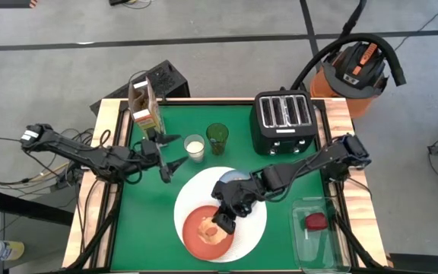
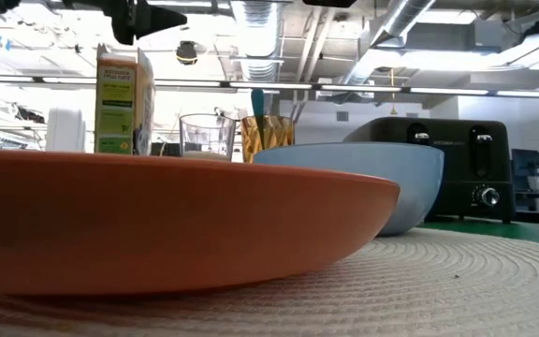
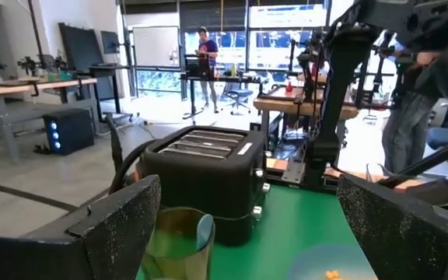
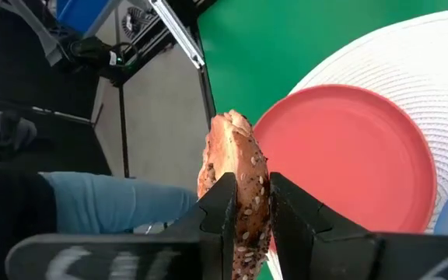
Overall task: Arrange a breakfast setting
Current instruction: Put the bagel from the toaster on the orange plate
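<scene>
Nearest the low camera sits one orange-red plate (image 2: 157, 220) on one large white placemat (image 1: 253, 228), one light-blue bowl (image 2: 363, 183) just behind it. Above the orange-red plate, the right gripper (image 4: 249, 214) pinches one seeded bagel half (image 4: 236, 175). Its jaws spread wide, the left gripper (image 1: 175, 164) hovers near two glasses (image 1: 195, 147) and one carton (image 1: 144, 106). One toaster (image 1: 284, 118) stands on the green worktop (image 1: 147, 205); a person (image 3: 206, 50) stands in the room.

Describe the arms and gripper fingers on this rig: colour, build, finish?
Both arms are dark, slim and jointed, with black cables trailing at the bases. The left gripper has broad, flat black fingers with speckled, grippy pads. The right gripper has matching black fingers, squared and blocky.
</scene>
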`<state>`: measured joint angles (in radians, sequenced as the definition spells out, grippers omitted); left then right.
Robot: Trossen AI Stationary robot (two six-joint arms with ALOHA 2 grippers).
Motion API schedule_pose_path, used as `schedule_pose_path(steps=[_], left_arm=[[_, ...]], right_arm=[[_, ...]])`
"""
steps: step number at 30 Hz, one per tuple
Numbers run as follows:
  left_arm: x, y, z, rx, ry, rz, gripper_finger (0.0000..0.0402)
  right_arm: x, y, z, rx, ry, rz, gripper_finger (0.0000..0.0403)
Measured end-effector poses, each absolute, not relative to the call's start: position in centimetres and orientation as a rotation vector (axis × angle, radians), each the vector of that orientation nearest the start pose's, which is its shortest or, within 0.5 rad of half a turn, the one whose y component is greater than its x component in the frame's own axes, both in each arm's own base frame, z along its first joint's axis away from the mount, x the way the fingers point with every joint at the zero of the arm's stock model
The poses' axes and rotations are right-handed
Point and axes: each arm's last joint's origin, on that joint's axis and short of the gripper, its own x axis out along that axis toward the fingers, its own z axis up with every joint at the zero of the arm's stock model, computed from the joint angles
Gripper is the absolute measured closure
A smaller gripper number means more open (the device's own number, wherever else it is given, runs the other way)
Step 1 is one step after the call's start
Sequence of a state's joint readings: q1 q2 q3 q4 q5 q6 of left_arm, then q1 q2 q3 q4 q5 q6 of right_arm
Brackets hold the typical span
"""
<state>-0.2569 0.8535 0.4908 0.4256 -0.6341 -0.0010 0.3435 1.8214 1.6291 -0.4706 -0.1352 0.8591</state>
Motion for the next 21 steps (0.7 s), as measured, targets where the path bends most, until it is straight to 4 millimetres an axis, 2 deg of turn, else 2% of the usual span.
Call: schedule_pose_path(steps=[4,8,16,21], left_arm=[[18.1,-3.1,28.0,-0.027,-0.06,0.353,0.0023],[18.0,-3.1,27.9,-0.037,-0.049,0.334,0.0023],[18.1,-3.5,26.8,-0.018,0.06,0.185,0.0023],[18.2,-3.7,26.6,-0.012,0.079,0.116,0.0023]], right_arm=[[38.9,14.1,31.2,0.738,0.811,0.135,0.0316],[38.8,14.4,31.2,0.746,0.769,0.044,0.0316],[37.7,16.8,31.2,0.821,0.649,-0.17,0.0316],[37.0,18.4,31.2,0.89,0.636,-0.194,0.0316]])
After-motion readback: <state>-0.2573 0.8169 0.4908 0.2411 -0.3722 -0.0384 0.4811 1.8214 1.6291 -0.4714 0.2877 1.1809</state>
